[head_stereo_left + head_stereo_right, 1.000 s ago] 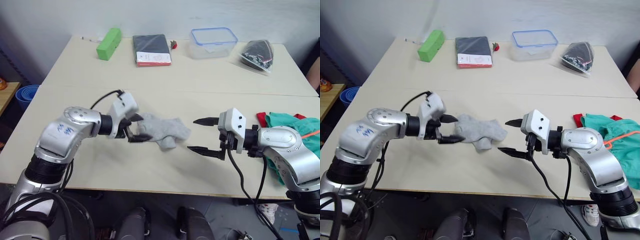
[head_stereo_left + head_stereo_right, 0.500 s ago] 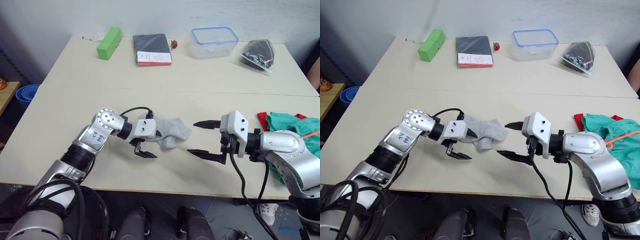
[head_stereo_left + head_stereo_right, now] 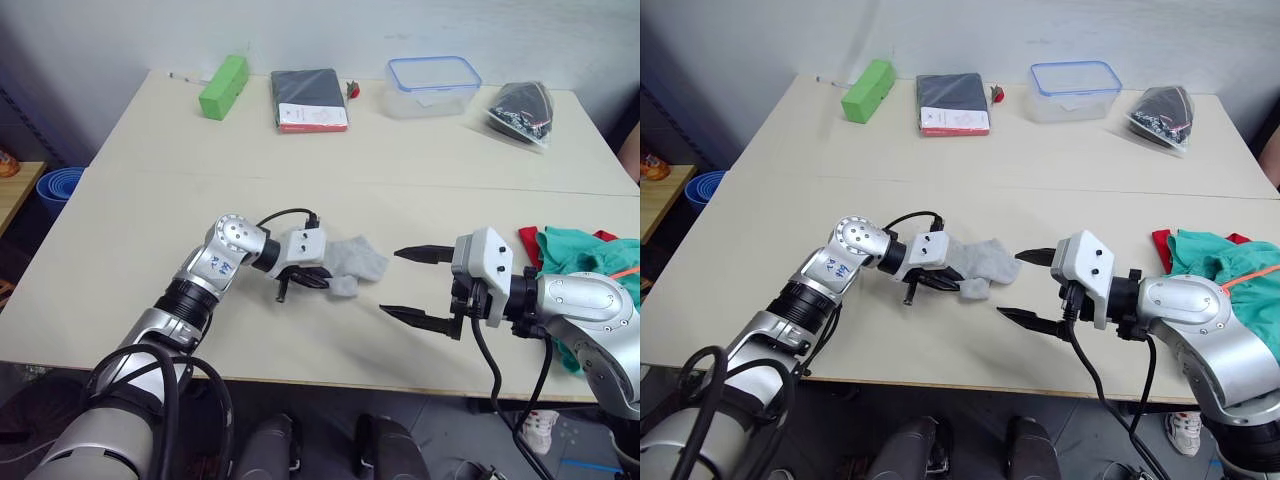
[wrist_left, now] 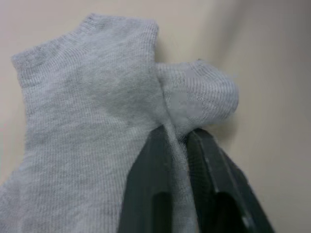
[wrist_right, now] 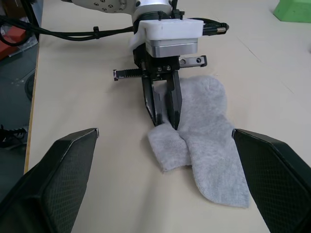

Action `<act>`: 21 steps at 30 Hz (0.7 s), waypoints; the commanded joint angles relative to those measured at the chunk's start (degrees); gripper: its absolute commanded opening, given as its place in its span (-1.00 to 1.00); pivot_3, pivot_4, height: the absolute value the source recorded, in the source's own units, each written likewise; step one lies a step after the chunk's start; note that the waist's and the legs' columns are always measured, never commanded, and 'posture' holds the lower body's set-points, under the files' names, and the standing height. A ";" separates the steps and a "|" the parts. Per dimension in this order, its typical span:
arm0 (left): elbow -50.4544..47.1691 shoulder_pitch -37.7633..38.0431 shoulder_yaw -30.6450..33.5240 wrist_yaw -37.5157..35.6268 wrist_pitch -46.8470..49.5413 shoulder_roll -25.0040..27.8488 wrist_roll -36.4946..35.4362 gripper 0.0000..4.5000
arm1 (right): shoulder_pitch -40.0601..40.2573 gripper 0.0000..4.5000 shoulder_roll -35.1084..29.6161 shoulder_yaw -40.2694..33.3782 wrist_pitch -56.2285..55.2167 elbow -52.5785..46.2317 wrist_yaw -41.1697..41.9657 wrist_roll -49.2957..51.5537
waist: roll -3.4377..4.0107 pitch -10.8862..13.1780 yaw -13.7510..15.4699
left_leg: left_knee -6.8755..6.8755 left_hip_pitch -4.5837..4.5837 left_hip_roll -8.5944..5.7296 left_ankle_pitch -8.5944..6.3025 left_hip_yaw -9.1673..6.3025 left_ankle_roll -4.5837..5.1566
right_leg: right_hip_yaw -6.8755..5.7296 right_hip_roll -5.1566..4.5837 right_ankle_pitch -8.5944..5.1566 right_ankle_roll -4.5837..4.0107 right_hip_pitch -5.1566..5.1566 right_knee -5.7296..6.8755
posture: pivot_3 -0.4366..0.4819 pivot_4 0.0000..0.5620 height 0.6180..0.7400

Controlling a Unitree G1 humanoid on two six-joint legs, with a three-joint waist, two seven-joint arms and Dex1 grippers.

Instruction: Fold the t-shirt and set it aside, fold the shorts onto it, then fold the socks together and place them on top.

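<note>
Since a second ago our left gripper (image 5: 164, 109) has rolled over and now clamps a fold of the socks (image 3: 352, 265) against the table (image 3: 150, 230) mid-front, seemingly to double them, while our right gripper (image 3: 418, 286) waits spread wide just beside them.

The socks (image 4: 92, 126) are soft grey knit cloth with tiny ribs, a bit fuzzy. The left gripper (image 4: 181, 145) has dark, smooth, matt fingers pinching that cloth. The right gripper (image 3: 415, 286) has black fingers with a rough grid pattern. The table (image 3: 150, 210) is pale, smooth and matt. The shorts (image 3: 585, 262) near its right edge are crumpled teal cloth.
</note>
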 commanded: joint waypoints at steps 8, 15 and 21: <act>-21.84 0.71 1.73 14.27 48.82 -12.29 -3.67 -0.99 | 2.78 1.00 -2.85 -1.19 -4.12 -1.14 0.91 -2.38 | -0.01 0.01 0.04 | 0.39 -0.20 -0.11 -0.06 -0.25 0.20 | 0.00 0.17 0.07 0.14 0.12 0.02 | -0.05 -0.47 1.00; -22.11 -0.70 2.73 24.91 56.82 -16.58 -3.43 -0.77 | 3.57 1.00 -3.54 0.35 -8.52 2.09 1.60 -7.41 | -0.03 0.02 -0.03 | 0.51 -0.17 -0.03 -0.06 -0.28 0.13 | 0.27 -0.03 0.07 0.14 0.14 -0.02 | -0.05 -0.47 1.00; -32.38 -0.19 5.25 19.57 58.56 -9.97 -10.86 -0.07 | 4.61 1.00 -3.99 0.59 -12.11 4.63 2.80 -10.81 | -0.02 0.02 -0.10 | 0.50 -0.16 -0.01 -0.05 -0.27 0.04 | 0.31 -0.04 0.07 0.14 0.12 -0.01 | -0.05 -0.47 1.00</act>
